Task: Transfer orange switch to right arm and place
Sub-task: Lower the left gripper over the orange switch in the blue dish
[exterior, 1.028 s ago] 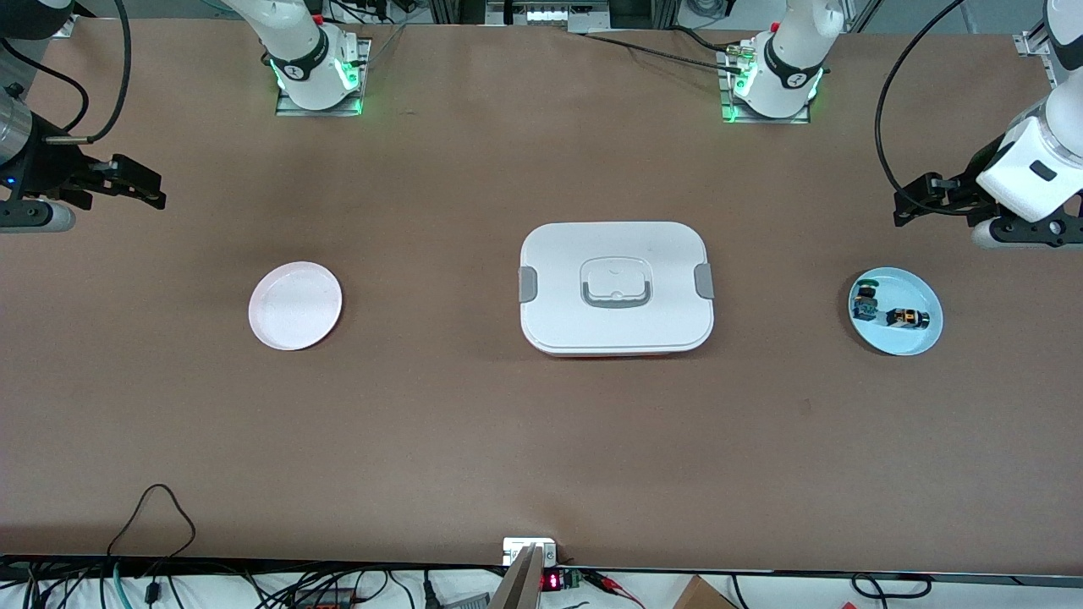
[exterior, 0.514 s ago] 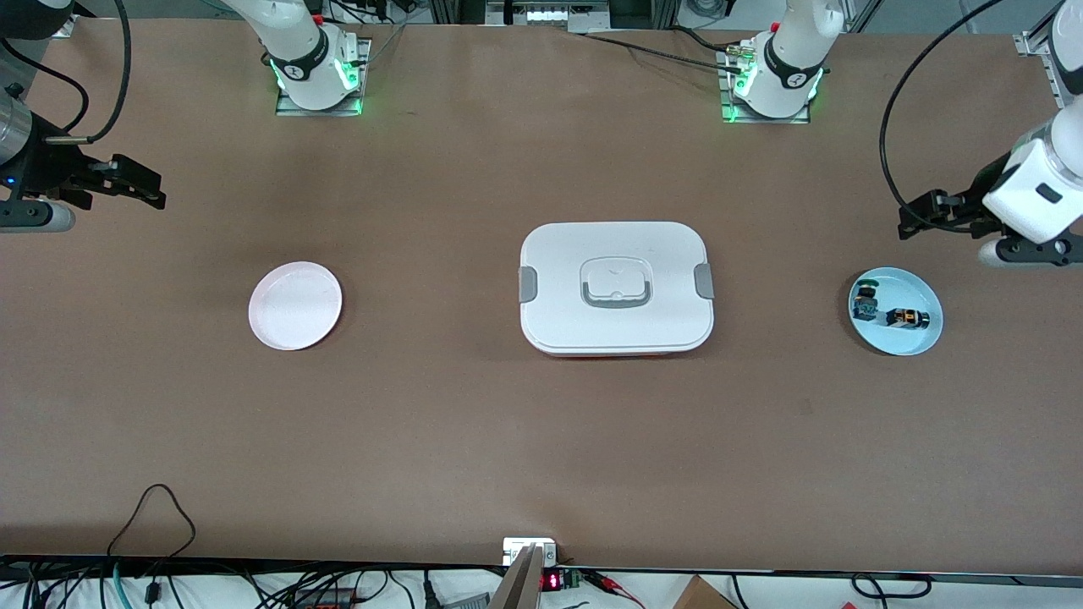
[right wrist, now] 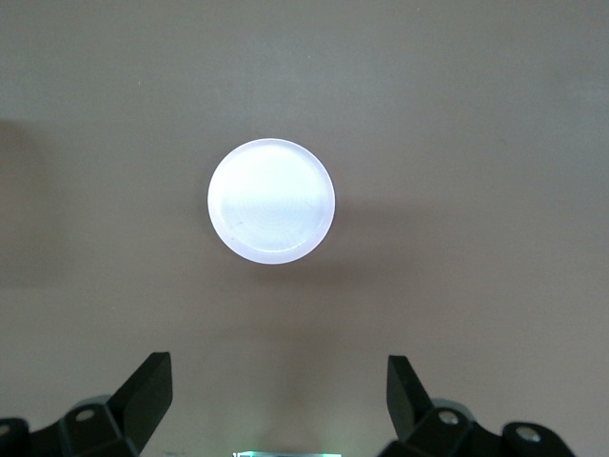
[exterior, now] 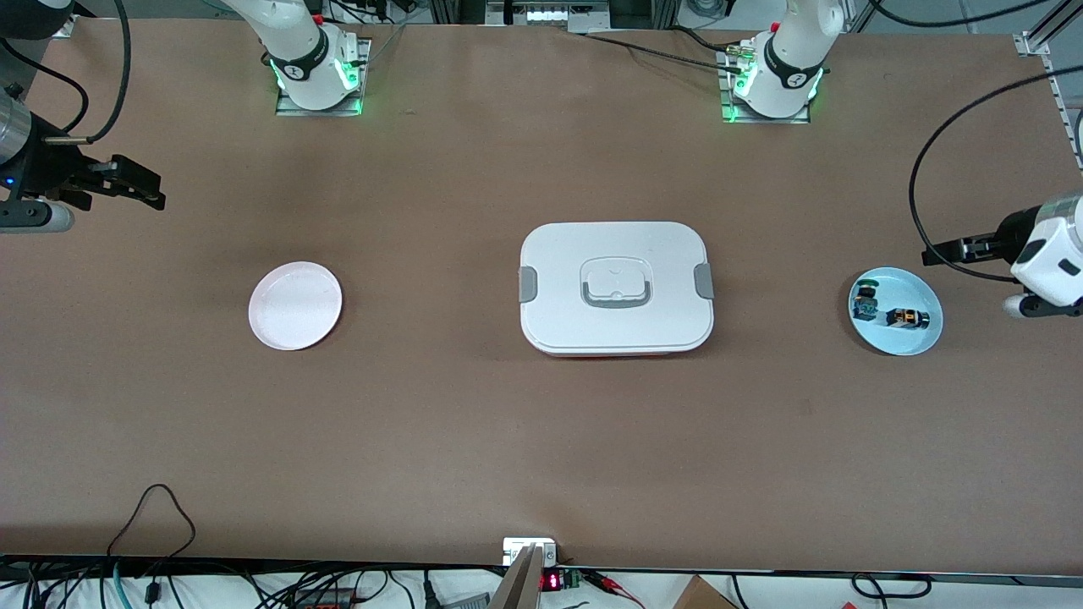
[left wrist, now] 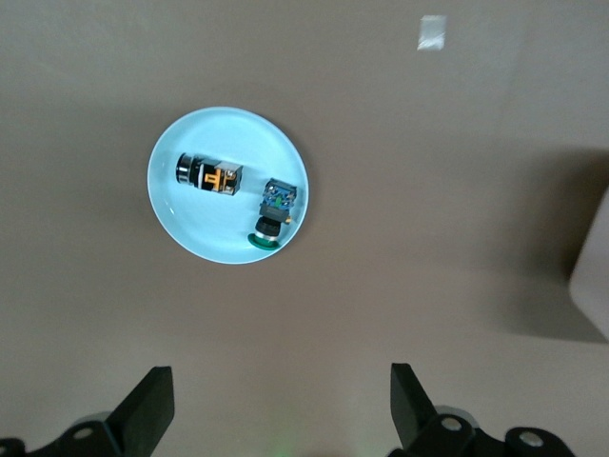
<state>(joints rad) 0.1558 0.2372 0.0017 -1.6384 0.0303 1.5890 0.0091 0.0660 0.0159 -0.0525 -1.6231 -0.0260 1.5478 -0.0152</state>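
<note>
Switch-wise, the tiny black cylindrical orange switch (left wrist: 208, 176) on the round light-blue plate (left wrist: 190, 233) looks light, rigid, roll-prone; left hand (left wrist: 276, 409) gapes wide ahead of it, right hand (right wrist: 276, 405) waits spread too, so pinch its body crosswise.

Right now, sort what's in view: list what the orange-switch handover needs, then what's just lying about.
Needed:
orange switch on the blue plate
left gripper, open, above table near that plate
right gripper, open, waiting at its end
pink plate, bare, the likely drop spot

Lying about:
green switch
white lidded box
</note>
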